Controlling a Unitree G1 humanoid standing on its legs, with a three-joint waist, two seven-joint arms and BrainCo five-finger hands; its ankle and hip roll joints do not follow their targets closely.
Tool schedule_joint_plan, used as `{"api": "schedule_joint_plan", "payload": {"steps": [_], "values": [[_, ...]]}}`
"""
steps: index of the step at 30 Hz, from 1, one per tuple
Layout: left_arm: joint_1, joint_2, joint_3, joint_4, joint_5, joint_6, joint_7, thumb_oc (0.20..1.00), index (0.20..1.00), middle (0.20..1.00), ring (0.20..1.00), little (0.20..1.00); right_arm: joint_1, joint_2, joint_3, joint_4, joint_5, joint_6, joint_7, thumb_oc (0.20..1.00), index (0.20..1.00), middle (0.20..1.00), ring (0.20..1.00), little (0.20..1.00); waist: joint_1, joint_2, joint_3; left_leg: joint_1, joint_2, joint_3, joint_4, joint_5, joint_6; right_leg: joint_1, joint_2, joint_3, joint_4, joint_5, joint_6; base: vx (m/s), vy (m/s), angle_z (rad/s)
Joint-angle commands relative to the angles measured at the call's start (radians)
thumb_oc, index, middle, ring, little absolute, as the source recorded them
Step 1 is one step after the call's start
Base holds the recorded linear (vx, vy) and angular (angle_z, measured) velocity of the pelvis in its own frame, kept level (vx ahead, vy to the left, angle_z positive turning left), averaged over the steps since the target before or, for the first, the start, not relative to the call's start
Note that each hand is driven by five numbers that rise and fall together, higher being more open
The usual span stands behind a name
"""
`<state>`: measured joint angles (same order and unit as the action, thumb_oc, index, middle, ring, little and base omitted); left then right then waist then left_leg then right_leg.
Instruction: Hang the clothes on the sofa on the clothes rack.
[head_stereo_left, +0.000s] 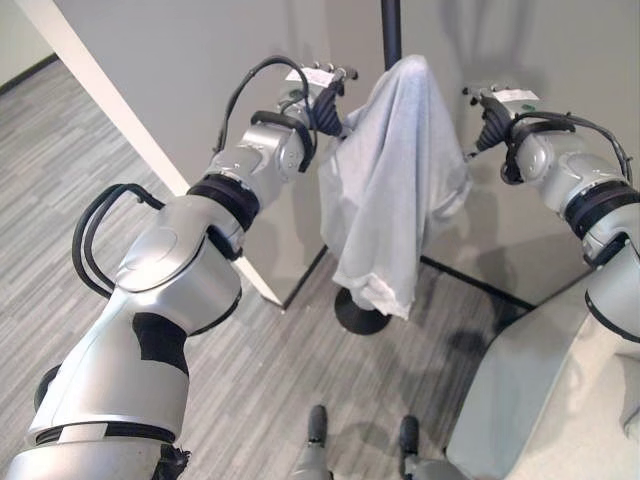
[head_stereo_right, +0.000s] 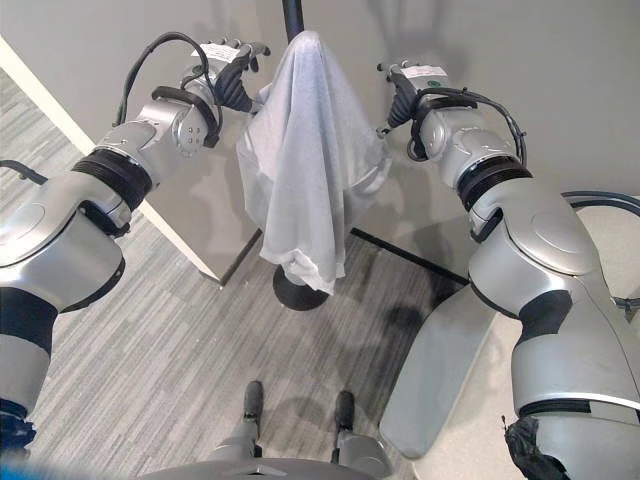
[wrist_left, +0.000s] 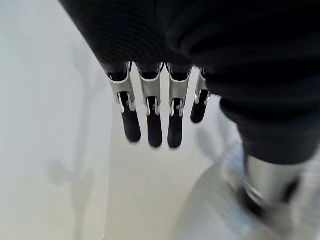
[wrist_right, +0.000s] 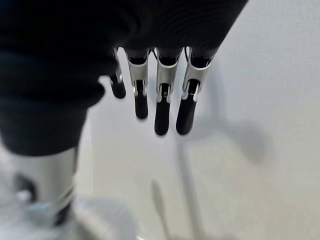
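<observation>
A pale grey garment (head_stereo_left: 390, 180) hangs on the black clothes rack, below the top of its pole (head_stereo_left: 390, 30), and reaches down almost to the round base (head_stereo_left: 358, 314). My left hand (head_stereo_left: 322, 100) is raised at the garment's left side, close against the cloth. Its fingers (wrist_left: 154, 120) are straight and hold nothing. My right hand (head_stereo_left: 493, 118) is raised at the garment's right side, a little apart from the cloth. Its fingers (wrist_right: 162, 107) are also straight and empty. The garment (head_stereo_right: 310, 170) hangs free between the two hands.
Grey wall panels stand right behind the rack, and a white upright edge (head_stereo_left: 120, 120) slants down at the left. A pale grey sofa (head_stereo_left: 540, 400) lies at the lower right. Grey striped carpet (head_stereo_left: 270, 390) covers the floor around the rack base.
</observation>
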<state>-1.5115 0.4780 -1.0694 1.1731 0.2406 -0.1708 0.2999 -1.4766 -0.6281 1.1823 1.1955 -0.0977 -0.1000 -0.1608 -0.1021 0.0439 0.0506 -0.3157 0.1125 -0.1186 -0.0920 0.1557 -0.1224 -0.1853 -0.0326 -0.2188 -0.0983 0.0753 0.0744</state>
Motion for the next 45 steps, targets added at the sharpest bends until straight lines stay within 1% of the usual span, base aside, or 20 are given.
{"api": "schedule_joint_plan", "payload": {"steps": [1,10,14,16,21,23,24,25,27,28,29,30,31,32,33,34,38,40,43,45], "values": [[-0.122,0.057,0.036,0.104,-0.03,0.006,0.018,1.0,1.0,1.0,1.0,1.0,-0.139,-0.063,-0.064,0.089,0.046,0.006,-0.028,1.0,1.0,1.0,1.0,1.0,0.028,-0.025,0.088,0.143,0.007,0.116,0.005,-0.079,-0.066,-0.06,-0.054,0.073,0.011,-0.02,0.129,0.0,0.0,0.0],[-0.11,0.083,0.049,0.09,-0.044,0.006,0.022,1.0,1.0,1.0,1.0,1.0,-0.122,-0.088,-0.103,0.062,0.091,-0.002,-0.052,1.0,1.0,1.0,1.0,1.0,0.027,-0.026,0.085,0.156,0.009,0.123,0.005,-0.085,-0.063,-0.047,-0.055,0.072,0.011,-0.021,0.131,0.0,0.0,0.0],[-0.098,0.127,0.067,0.062,-0.076,-0.003,0.031,1.0,1.0,1.0,1.0,1.0,-0.115,-0.124,-0.142,0.024,0.148,-0.014,-0.076,1.0,1.0,1.0,1.0,1.0,0.024,-0.027,0.084,0.164,0.011,0.126,0.005,-0.091,-0.062,-0.039,-0.055,0.075,0.011,-0.023,0.131,0.0,0.0,0.0],[-0.081,0.179,0.09,0.026,-0.11,-0.01,0.043,1.0,1.0,1.0,1.0,1.0,-0.102,-0.166,-0.18,-0.022,0.188,-0.024,-0.102,1.0,1.0,1.0,1.0,1.0,0.021,-0.028,0.081,0.17,0.014,0.129,0.005,-0.095,-0.061,-0.035,-0.054,0.075,0.011,-0.024,0.133,0.03,0.025,-0.04],[0.082,0.428,0.233,-0.246,-0.204,-0.048,0.104,1.0,1.0,1.0,1.0,1.0,0.09,-0.387,-0.391,-0.347,0.249,-0.083,-0.192,1.0,1.0,1.0,1.0,1.0,0.021,-0.036,0.073,0.208,0.026,0.131,0.005,-0.119,-0.055,-0.007,-0.045,0.085,0.011,-0.04,0.134,0.05,0.028,-0.02],[0.181,0.491,0.324,-0.338,-0.213,-0.061,0.124,1.0,1.0,1.0,1.0,1.0,0.211,-0.439,-0.506,-0.454,0.248,-0.104,-0.211,1.0,1.0,1.0,1.0,1.0,0.021,-0.039,0.071,0.219,0.03,0.123,0.005,-0.129,-0.053,0.004,-0.043,0.089,0.011,-0.047,0.134,0.06,0.023,0.03],[0.275,0.523,0.408,-0.412,-0.226,-0.068,0.134,1.0,1.0,1.0,1.0,1.0,0.321,-0.472,-0.602,-0.529,0.234,-0.106,-0.227,1.0,1.0,1.0,1.0,1.0,0.024,-0.046,0.07,0.231,0.032,0.114,0.005,-0.133,-0.053,0.013,-0.042,0.093,0.011,-0.053,0.134,0.05,0.067,0.02],[0.457,0.553,0.569,-0.554,-0.241,-0.08,0.147,1.0,1.0,1.0,1.0,1.0,0.521,-0.48,-0.787,-0.658,0.232,-0.114,-0.225,1.0,1.0,1.0,1.0,1.0,0.024,-0.053,0.07,0.238,0.033,0.1,0.005,-0.14,-0.051,0.023,-0.041,0.096,0.011,-0.058,0.134,0.03,0.098,0.01],[0.682,0.533,0.76,-0.651,-0.299,-0.108,0.151,1.0,1.0,1.0,1.0,1.0,0.742,-0.44,-0.979,-0.772,0.249,-0.137,-0.206,1.0,1.0,1.0,1.0,1.0,0.022,-0.06,0.077,0.231,0.018,0.073,0.005,-0.15,-0.048,0.025,-0.045,0.102,0.011,-0.054,0.131,0.01,0.153,0.01],[0.88,0.466,0.914,-0.772,-0.357,-0.129,0.125,1.0,1.0,1.0,1.0,1.0,0.92,-0.386,-1.13,-0.874,0.245,-0.147,-0.185,1.0,1.0,1.0,1.0,1.0,0.018,-0.06,0.075,0.223,0.0,0.059,0.005,-0.164,-0.036,0.031,-0.047,0.103,0.011,-0.054,0.128,0.01,0.143,0.01],[0.91,0.463,0.929,-0.795,-0.355,-0.123,0.121,1.0,1.0,1.0,1.0,1.0,0.952,-0.384,-1.147,-0.899,0.24,-0.14,-0.182,1.0,1.0,1.0,1.0,1.0,0.017,-0.059,0.066,0.224,0.0,0.058,0.005,-0.165,-0.036,0.033,-0.048,0.102,0.011,-0.055,0.129,0.03,0.294,0.06],[1.181,0.316,1.093,-0.929,-0.472,-0.147,0.04,1.0,1.0,1.0,1.0,1.0,1.173,-0.232,-1.286,-0.976,0.263,-0.15,-0.124,1.0,1.0,1.0,1.0,1.0,0.016,-0.063,0.059,0.245,-0.008,0.072,0.005,-0.182,-0.018,0.049,-0.058,0.114,0.011,-0.048,0.13,0.04,0.194,0.08],[1.197,0.315,1.1,-0.942,-0.473,-0.142,0.036,1.0,1.0,1.0,1.0,1.0,1.188,-0.229,-1.291,-0.988,0.261,-0.146,-0.121,1.0,1.0,1.0,1.0,1.0,0.017,-0.064,0.052,0.245,-0.008,0.074,0.005,-0.182,-0.018,0.048,-0.058,0.115,0.011,-0.048,0.13,0.05,0.325,0.04],[1.367,0.22,1.178,-0.994,-0.517,-0.148,-0.021,1.0,1.0,1.0,1.0,1.0,1.308,-0.133,-1.351,-1.012,0.278,-0.151,-0.073,1.0,1.0,1.0,1.0,1.0,0.021,-0.071,0.048,0.265,-0.013,0.084,0.005,-0.19,-0.007,0.063,-0.068,0.118,0.011,-0.044,0.13,0.02,0.137,-0.16],[1.382,0.219,1.184,-1.005,-0.517,-0.144,-0.024,1.0,1.0,1.0,1.0,1.0,1.318,-0.13,-1.351,-1.021,0.277,-0.148,-0.072,1.0,1.0,1.0,1.0,1.0,0.02,-0.072,0.042,0.266,-0.014,0.086,0.005,-0.19,-0.006,0.063,-0.069,0.12,0.011,-0.044,0.131,0.03,0.272,-0.25],[1.493,0.119,1.235,-0.973,-0.574,-0.124,-0.092,1.0,1.0,1.0,1.0,1.0,1.431,-0.054,-1.397,-1.055,0.241,-0.132,-0.029,1.0,1.0,1.0,1.0,1.0,0.018,-0.078,0.031,0.282,-0.022,0.099,0.005,-0.197,0.007,0.073,-0.082,0.12,0.011,-0.04,0.134,-0.01,0.224,-0.26],[1.648,0.02,1.245,-0.911,-0.568,-0.096,-0.163,1.0,1.0,1.0,1.0,1.0,1.556,0.06,-1.427,-1.08,0.248,-0.133,0.03,1.0,1.0,1.0,1.0,1.0,0.015,-0.085,0.031,0.298,-0.045,0.121,0.005,-0.202,0.032,0.073,-0.112,0.13,0.011,-0.017,0.142,-0.05,0.215,-0.04],[1.728,-0.071,1.22,-0.781,-0.586,-0.064,-0.22,1.0,1.0,1.0,1.0,1.0,1.617,0.137,-1.422,-1.055,0.237,-0.126,0.061,1.0,1.0,1.0,1.0,1.0,0.011,-0.086,0.032,0.307,-0.075,0.139,0.015,-0.214,0.057,0.065,-0.143,0.144,0.011,0.005,0.151,-0.11,0.337,-0.09],[1.768,-0.092,1.179,-0.69,-0.538,-0.048,-0.247,1.0,1.0,1.0,1.0,1.0,1.648,0.174,-1.404,-1.013,0.241,-0.126,0.076,1.0,1.0,1.0,1.0,1.0,0.011,-0.088,0.038,0.306,-0.1,0.149,0.035,-0.229,0.074,0.056,-0.164,0.158,0.011,0.021,0.158,-0.09,0.237,-0.18],[1.775,-0.097,1.129,-0.557,-0.457,-0.042,-0.261,1.0,1.0,1.0,1.0,1.0,1.653,0.202,-1.347,-0.907,0.235,-0.124,0.081,1.0,1.0,1.0,1.0,1.0,0.014,-0.094,0.046,0.309,-0.126,0.162,0.053,-0.244,0.093,0.047,-0.19,0.171,0.011,0.04,0.166,-0.13,0.289,-0.22]]}}
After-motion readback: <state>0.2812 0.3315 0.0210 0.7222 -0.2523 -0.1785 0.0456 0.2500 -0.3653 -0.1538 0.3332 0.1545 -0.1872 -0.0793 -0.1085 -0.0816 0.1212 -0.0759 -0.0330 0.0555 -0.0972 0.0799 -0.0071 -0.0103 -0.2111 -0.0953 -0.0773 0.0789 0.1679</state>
